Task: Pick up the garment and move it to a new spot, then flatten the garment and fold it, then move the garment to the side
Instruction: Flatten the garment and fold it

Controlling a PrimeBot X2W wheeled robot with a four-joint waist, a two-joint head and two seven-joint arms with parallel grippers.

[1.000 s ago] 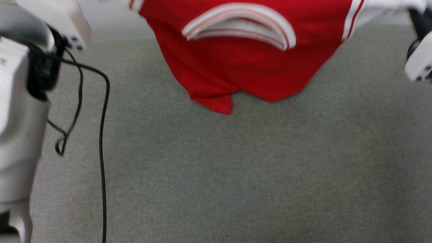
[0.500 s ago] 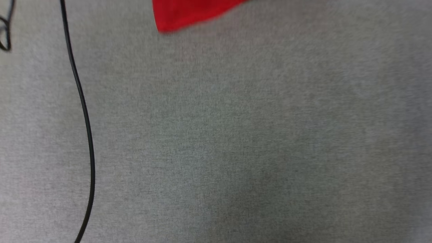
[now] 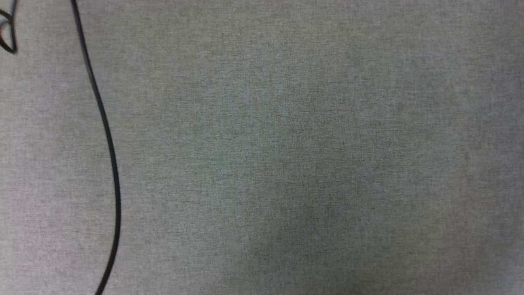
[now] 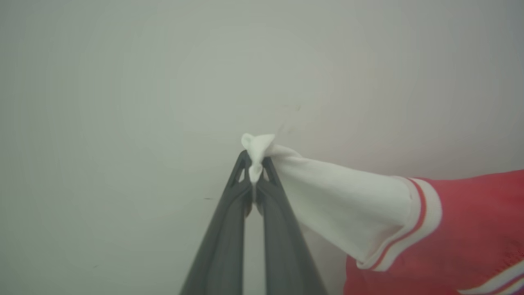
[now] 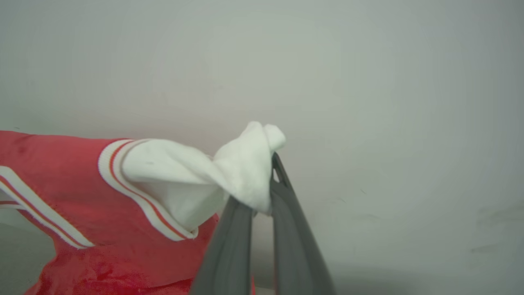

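Observation:
The garment (image 4: 458,229) is a red jersey with white short sleeves and red-white stripe trim, held up in front of a pale wall. In the left wrist view my left gripper (image 4: 254,164) is shut on the bunched end of one white sleeve (image 4: 344,205); the red body trails off to the right. The right wrist view has my right gripper (image 5: 266,172) shut on the other white sleeve (image 5: 196,180), with the red body (image 5: 82,221) stretching off to the left. Any lettering is out of sight.
The head view looks down on grey carpet (image 3: 286,164). A black cable (image 3: 107,135) curves down its left side, and a small cable loop (image 3: 9,32) sits at the top left corner.
The head view has swung downward: the red jersey and both pale forearms slid up and out of it, leaving carpet and cable. Both grips on the sleeves stay shut.

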